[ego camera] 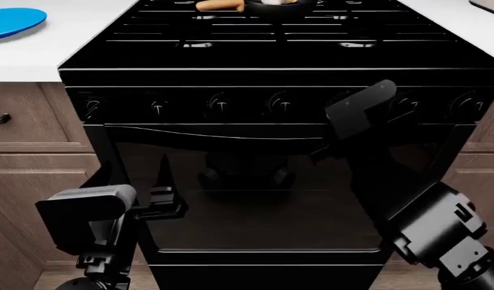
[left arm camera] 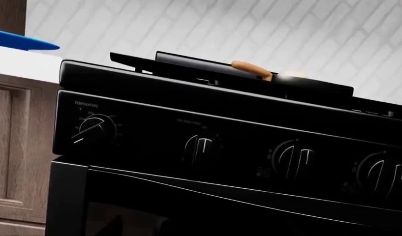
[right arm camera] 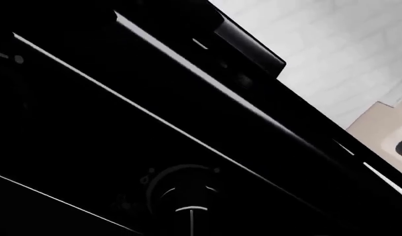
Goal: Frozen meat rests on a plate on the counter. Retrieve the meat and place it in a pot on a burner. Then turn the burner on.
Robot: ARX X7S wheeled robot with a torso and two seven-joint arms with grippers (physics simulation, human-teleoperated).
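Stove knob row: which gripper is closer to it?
Right. The right gripper is raised directly in front of the stove knob row, near its right end; the left gripper hangs lower, in front of the oven door.

- The plate (ego camera: pixel 9 22), flat, round and bright blue, lay bare on the counter (ego camera: pixel 61 42).
- The counter was plain white over brown wooden cabinets.
- The pot (left arm camera: pixel 289 78), black and shallow, sat on a back burner, its orange-brown handle (ego camera: pixel 220 5) pointing toward the plate.
- A pale lump, the frozen meat (left arm camera: pixel 293 73), showed just above the pot's rim.
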